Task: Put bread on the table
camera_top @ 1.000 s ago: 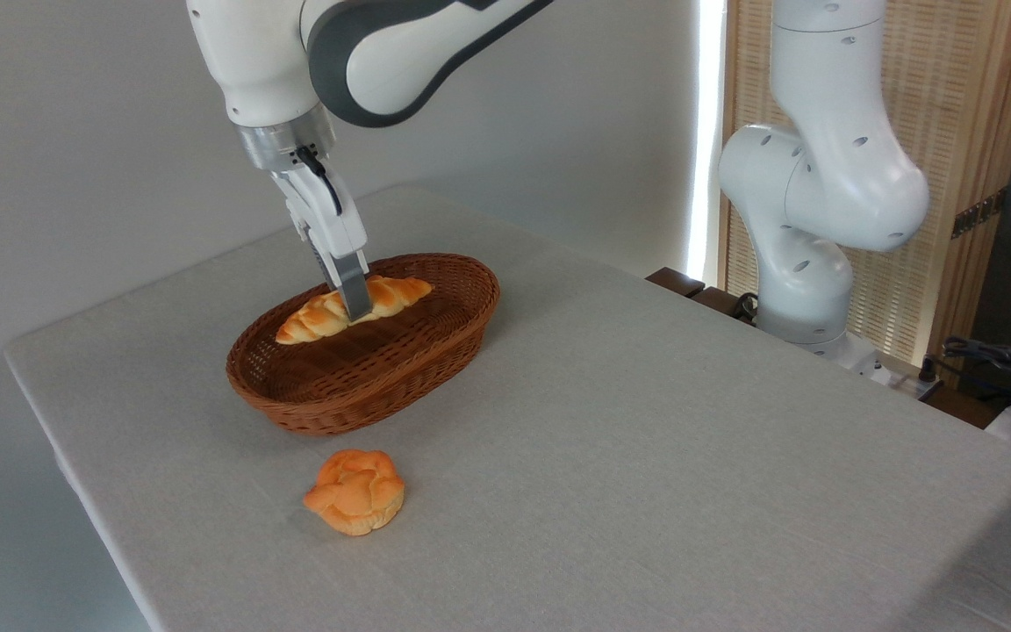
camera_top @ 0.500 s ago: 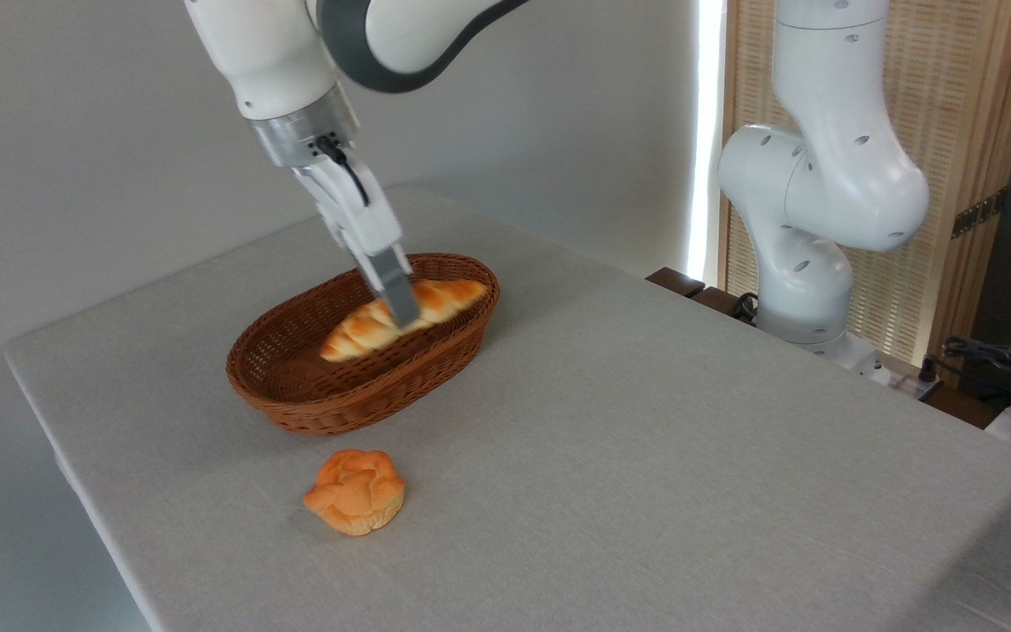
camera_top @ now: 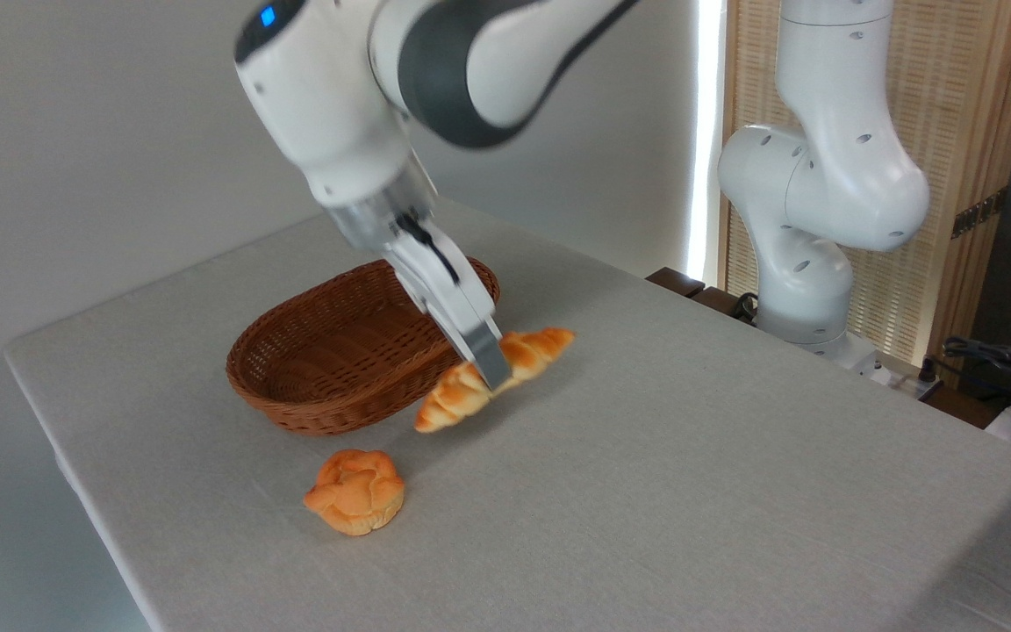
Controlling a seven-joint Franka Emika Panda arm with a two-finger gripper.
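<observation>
**Loaf clear of the basket, not yet down**

Here's the worktop point(camera_top: 646, 456), grey cloth filling the lower frame from the left edge to the right corner. Over it reaches the arm point(camera_top: 470, 61), sweeping in from the top centre, a second arm standing at upper right.

Left of centre sits the basket point(camera_top: 330, 377), brown wicker, and it looks empty: no loaf inside it.

Now the bread point(camera_top: 519, 355)! It's out, hanging just right of the basket's near end, slanted, one pointed tip up toward the centre of the frame and the other dipping lower left. A shadow lies on the cloth beneath it, so I judge it is in the air and not resting, though the low tip is close to the surface.

The fingers point(camera_top: 490, 369) are clamped across the loaf's middle, the near one covering it; that's a firm hold on the bread.

Smallest of all, the bun point(camera_top: 354, 491), sitting alone on the cloth below the basket, apart from everything.

So: lifting out is done. What's left, by my reading, is the lowering to the cloth and letting go.
</observation>
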